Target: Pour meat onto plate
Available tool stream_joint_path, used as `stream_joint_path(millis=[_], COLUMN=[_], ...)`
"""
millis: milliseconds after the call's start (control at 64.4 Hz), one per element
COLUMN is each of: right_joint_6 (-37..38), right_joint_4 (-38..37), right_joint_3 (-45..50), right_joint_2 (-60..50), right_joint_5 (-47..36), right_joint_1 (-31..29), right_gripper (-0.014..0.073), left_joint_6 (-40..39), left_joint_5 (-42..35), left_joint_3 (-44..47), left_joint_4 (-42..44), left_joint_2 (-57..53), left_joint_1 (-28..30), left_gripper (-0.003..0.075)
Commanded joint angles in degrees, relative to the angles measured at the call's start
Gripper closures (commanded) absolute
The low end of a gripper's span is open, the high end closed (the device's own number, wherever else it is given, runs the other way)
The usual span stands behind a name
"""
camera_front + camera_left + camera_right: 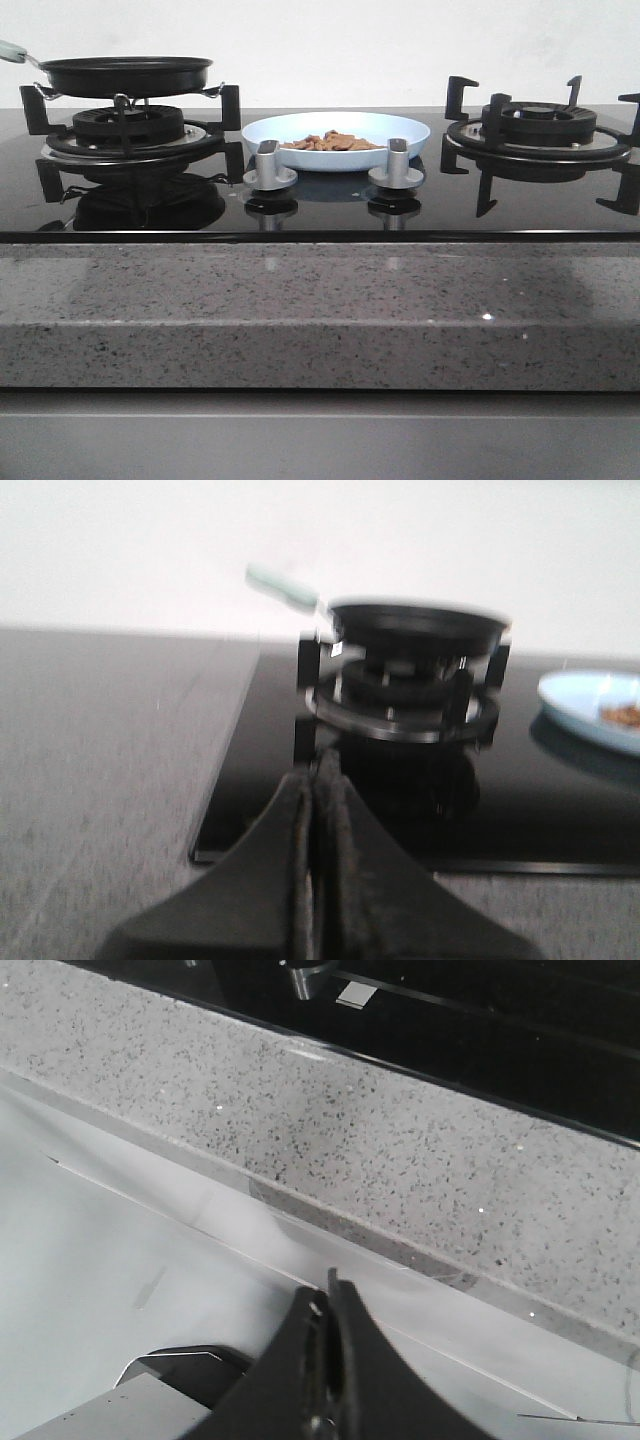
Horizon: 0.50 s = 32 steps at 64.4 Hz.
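Observation:
The pale blue plate (pixel 336 138) sits on the black glass hob between the two burners, behind the two knobs. A small heap of light-brown meat (pixel 331 142) lies in it. The plate's edge and some meat also show in the left wrist view (pixel 590 705). A black frying pan (pixel 125 74) with a pale green handle rests on the left burner; it also shows in the left wrist view (pixel 415 628). My left gripper (pixel 318 775) is shut and empty, in front of the hob's near left corner. My right gripper (pixel 328 1290) is shut and empty, low in front of the counter. Neither arm shows in the front view.
The right burner (pixel 538 135) has black pan supports and no pan on it. Two silver knobs (pixel 270 165) stand in front of the plate. A speckled grey stone counter (pixel 320 310) runs along the front, with a pale cabinet face (pixel 120 1250) below it.

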Motion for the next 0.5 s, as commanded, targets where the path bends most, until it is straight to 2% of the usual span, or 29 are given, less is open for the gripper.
stream_joint_path(millis=[0,482], right_joint_6=[-0.4,-0.4], right_joint_4=[1.0,1.0], right_joint_3=[-1.5,-1.5], right_joint_2=[0.2,0.2], right_joint_5=[-2.8,-2.8], right_joint_1=[0.0,0.0], right_gripper=[0.0714,0.0714], left_joint_6=[-0.5,-0.5], left_joint_5=[-7.3,-7.4], left_joint_3=[0.3,0.3], left_joint_4=[-0.5,-0.2], left_joint_2=[-1.0,-1.0], left_joint_1=[0.1,0.2], left_gripper=[0.0741,0.0741])
